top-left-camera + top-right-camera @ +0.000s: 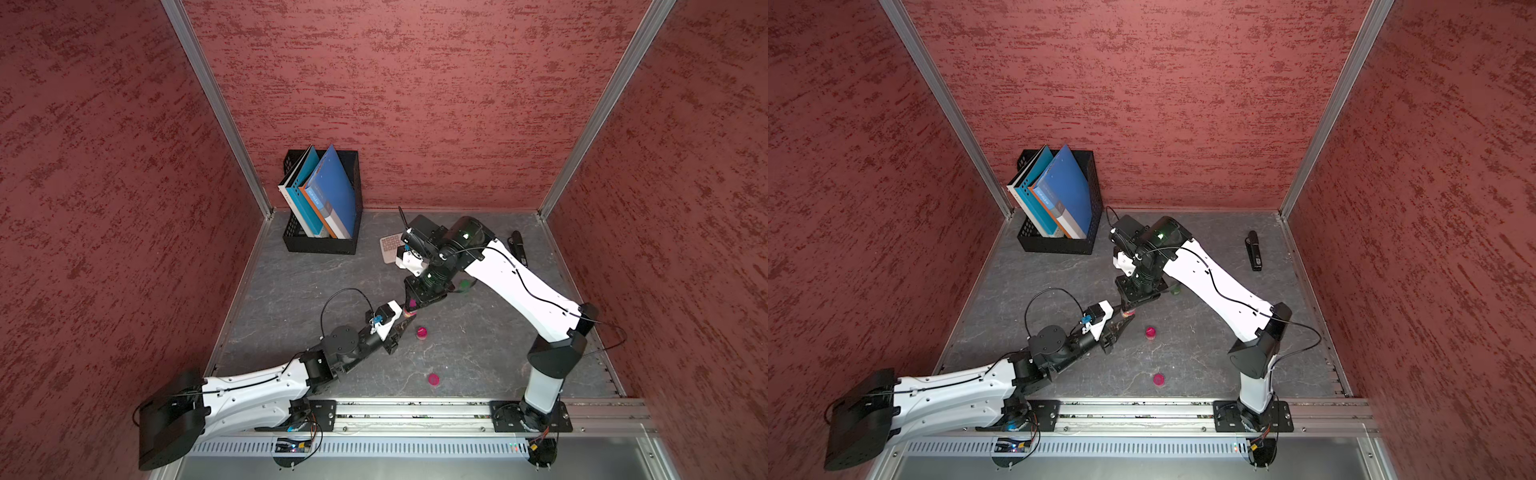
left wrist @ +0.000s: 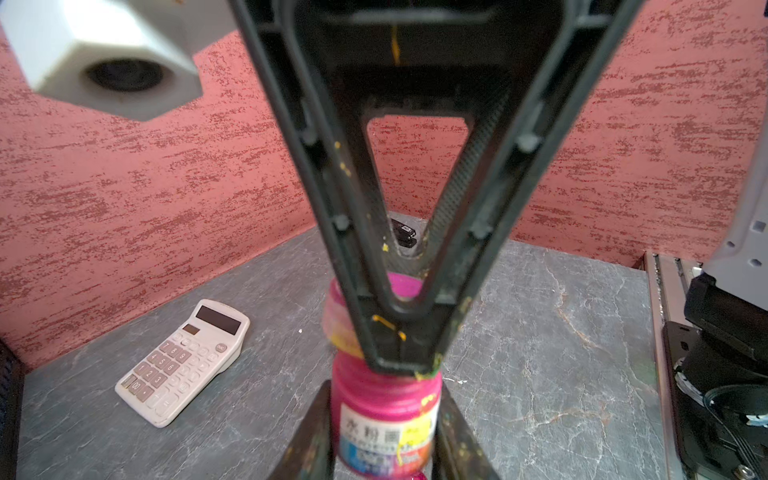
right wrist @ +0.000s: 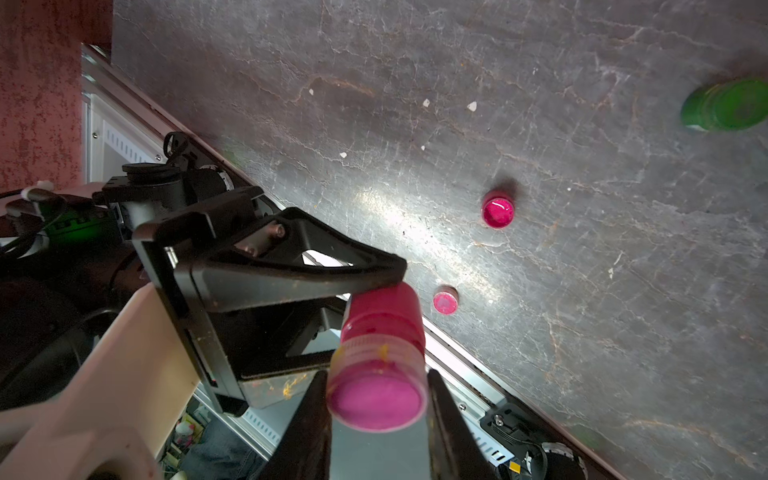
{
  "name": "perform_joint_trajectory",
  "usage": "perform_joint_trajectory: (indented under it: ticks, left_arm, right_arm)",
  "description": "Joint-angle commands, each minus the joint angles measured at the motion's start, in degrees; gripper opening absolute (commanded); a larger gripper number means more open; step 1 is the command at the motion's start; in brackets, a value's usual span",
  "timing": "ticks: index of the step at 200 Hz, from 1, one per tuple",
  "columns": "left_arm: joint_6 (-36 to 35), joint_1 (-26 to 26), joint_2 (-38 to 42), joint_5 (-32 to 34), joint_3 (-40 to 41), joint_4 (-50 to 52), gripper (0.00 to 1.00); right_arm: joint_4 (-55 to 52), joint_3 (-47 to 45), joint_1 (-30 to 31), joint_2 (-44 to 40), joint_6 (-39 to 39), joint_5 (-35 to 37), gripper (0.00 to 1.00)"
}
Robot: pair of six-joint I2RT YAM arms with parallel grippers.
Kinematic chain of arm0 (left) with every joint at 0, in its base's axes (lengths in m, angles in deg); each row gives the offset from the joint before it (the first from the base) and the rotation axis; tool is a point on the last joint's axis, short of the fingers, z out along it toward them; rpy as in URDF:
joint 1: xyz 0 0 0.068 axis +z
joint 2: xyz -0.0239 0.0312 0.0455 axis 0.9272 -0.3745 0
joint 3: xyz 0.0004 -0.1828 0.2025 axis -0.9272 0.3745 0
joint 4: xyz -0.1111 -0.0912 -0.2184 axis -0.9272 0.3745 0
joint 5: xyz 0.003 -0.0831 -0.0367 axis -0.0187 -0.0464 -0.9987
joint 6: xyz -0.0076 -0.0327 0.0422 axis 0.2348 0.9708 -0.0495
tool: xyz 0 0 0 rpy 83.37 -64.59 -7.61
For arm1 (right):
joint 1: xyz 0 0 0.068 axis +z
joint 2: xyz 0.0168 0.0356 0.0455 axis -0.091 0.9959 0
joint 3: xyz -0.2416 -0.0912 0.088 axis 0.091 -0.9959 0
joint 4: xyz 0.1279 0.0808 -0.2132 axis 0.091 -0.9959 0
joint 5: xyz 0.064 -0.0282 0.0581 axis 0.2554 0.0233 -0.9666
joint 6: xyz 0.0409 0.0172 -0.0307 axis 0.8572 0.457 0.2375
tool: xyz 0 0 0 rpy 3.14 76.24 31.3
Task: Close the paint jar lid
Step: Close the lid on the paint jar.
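Hands of 2 robot arms meet over the middle of the grey table (image 1: 291,291), both clenched on 1 pink paint jar (image 2: 386,411). The left hand (image 1: 404,324) grasps the jar's labelled body from the side, its paint-flecked fingers (image 2: 309,436) pressed to either flank. The right hand (image 3: 378,419), set above it, grips the pink lid (image 3: 376,399), which sits on the jar's neck. Whether the lid is screwed fully down cannot be told. Jar and lid are held clear of the table. On the surface nearby stand a pink pot (image 1: 422,332) and, closer to the front rail, a second pink pot (image 1: 433,379), well apart. A green jar (image 3: 725,106) sits under the right arm. A calculator (image 2: 183,361) lies toward the back wall, near a black file box (image 1: 322,245) of books (image 1: 332,195).
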Motion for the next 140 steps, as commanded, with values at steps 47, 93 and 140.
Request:
perform_joint_trajectory:
  ticks: [47,93,140]
  left_arm:
    - [-0.84,-0.39,-0.16,-0.33,-3.36,-2.71,0.20]
    - [-0.81,-0.33,-1.29,0.26,-3.72,-3.61,0.21]
    - [-0.56,-0.35,-2.46,1.07,-4.05,-5.87,0.20]
  right_arm:
    - [-9.56,-2.27,-0.39,-0.73,-0.62,1.47,0.27]
    - [-9.32,-1.39,-0.30,-0.20,0.19,1.10,0.27]
    - [-5.11,-4.92,-0.17,-1.46,2.61,-0.20,0.27]
